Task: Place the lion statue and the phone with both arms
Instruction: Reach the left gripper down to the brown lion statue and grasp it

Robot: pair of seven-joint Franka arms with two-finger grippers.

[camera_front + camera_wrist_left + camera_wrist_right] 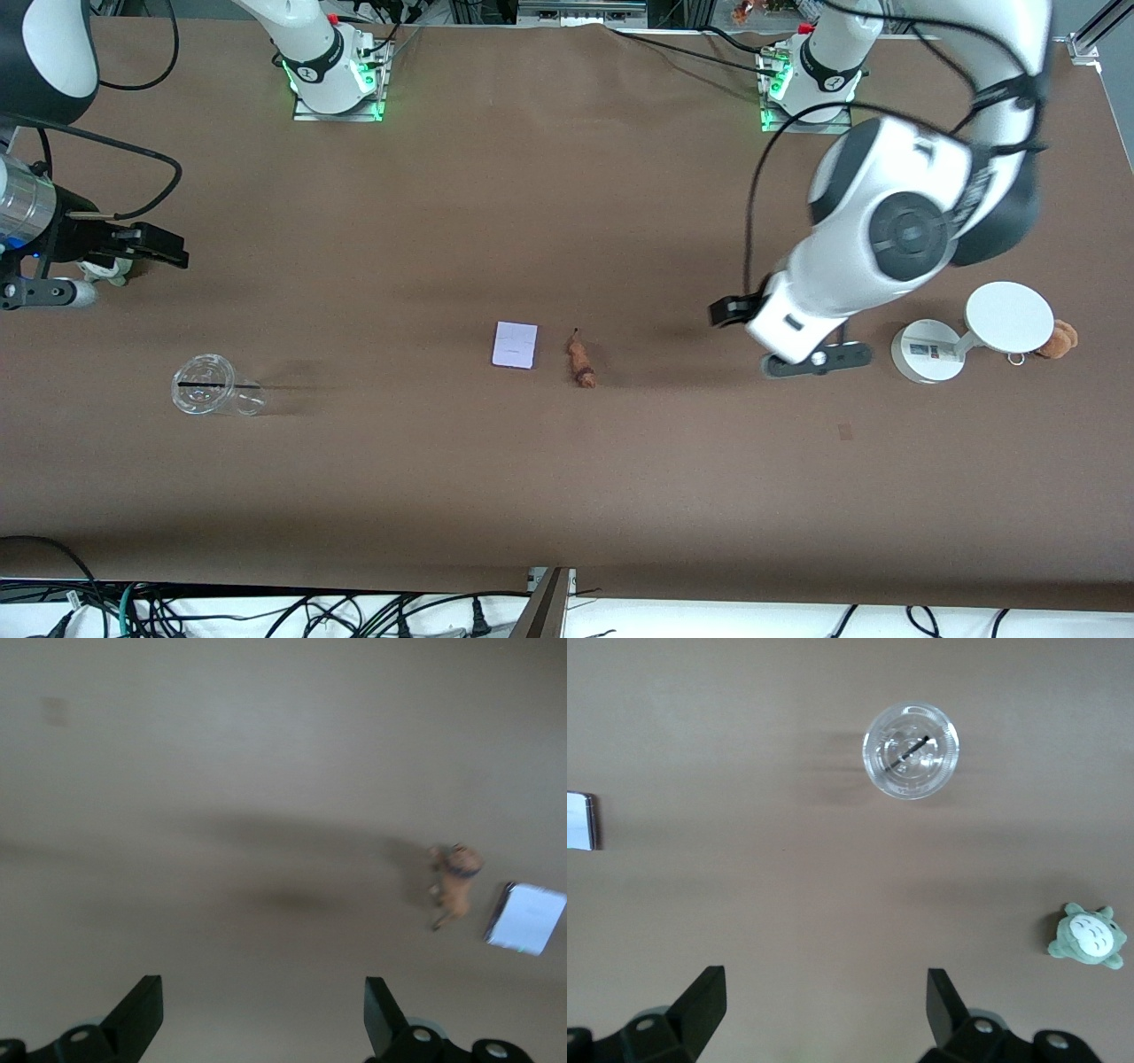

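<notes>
Left gripper (257, 1014) hangs wide open over bare brown table (567, 496), apparently near the small orange-brown lion statue (581, 359) and flat lavender-white phone (515, 345); right gripper (819, 1010), also wide, hovers at the table's right-arm end.

Brown table covering (532, 177) spread wide under even, soft light; faint shadows across the middle; black cables (266, 611) tangled on a pale floor along the edge nearest the front camera (a metal post (545, 607) there too); green glow at the upper edge.

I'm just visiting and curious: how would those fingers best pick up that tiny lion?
Probably from straight above, pinching the lion statue across its narrow middle. It stands on its feet, long and thin, beside the phone, so its slim flanks suit the left gripper, whose fingers are open.
</notes>
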